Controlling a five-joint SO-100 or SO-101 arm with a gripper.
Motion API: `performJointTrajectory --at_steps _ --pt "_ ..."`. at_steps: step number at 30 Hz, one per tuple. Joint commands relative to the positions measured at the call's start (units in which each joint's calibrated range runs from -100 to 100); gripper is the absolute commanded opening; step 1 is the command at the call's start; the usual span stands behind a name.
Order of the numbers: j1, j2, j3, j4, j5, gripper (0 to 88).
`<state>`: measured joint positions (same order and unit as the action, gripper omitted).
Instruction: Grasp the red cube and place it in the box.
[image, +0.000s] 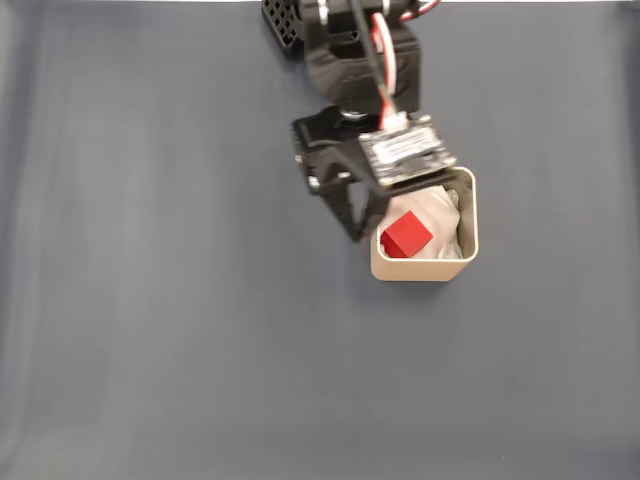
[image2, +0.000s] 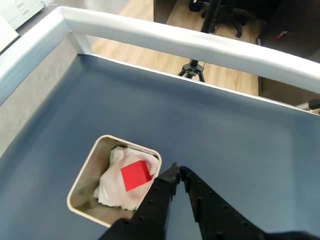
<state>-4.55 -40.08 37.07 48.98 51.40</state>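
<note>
The box (image: 470, 262) is being shown in the fixed view as a beige square container with rounded corners, standing on the dark blue-grey counter (image: 150, 300). Crumpled white paper (image: 442, 215) is being held inside it, and the red cube (image: 405, 236) is lying on that paper, inside the box walls and toward the box's front-left corner. In the wrist view the same box (image2: 82, 180) is being seen from above at an angle, with the white paper (image2: 112, 182) bunched within it and the red cube (image2: 136, 175) resting tilted on top of the paper, touched by nothing else.

The jaws (image2: 176, 168) are being kept clenched with nothing between them: in the wrist view the two black tips are meeting just beside the box rim, outside the box and apart from the cube. In the fixed view the black arm (image: 345, 70) is reaching over the box's upper edge, and a small circuit board (image: 405, 150) on it is partly covering the box; any print on that board is too blurred to be read.

Beyond the counter's pale raised rim (image2: 165, 42), a wooden floor (image2: 145, 55) and a black tripod (image2: 191, 70) are being seen in the wrist view.
</note>
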Motion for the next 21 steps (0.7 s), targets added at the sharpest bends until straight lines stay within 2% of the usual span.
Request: performJointTrajectory --at_steps 1,12,21 --pt "3.6 -3.1 0.8 -1.1 -0.3 0.2" --pt "11.5 -13.5 14.9 -3.2 -0.2 0.2" --pt "12.1 -28.5 31.2 -2.9 -1.0 0.2"
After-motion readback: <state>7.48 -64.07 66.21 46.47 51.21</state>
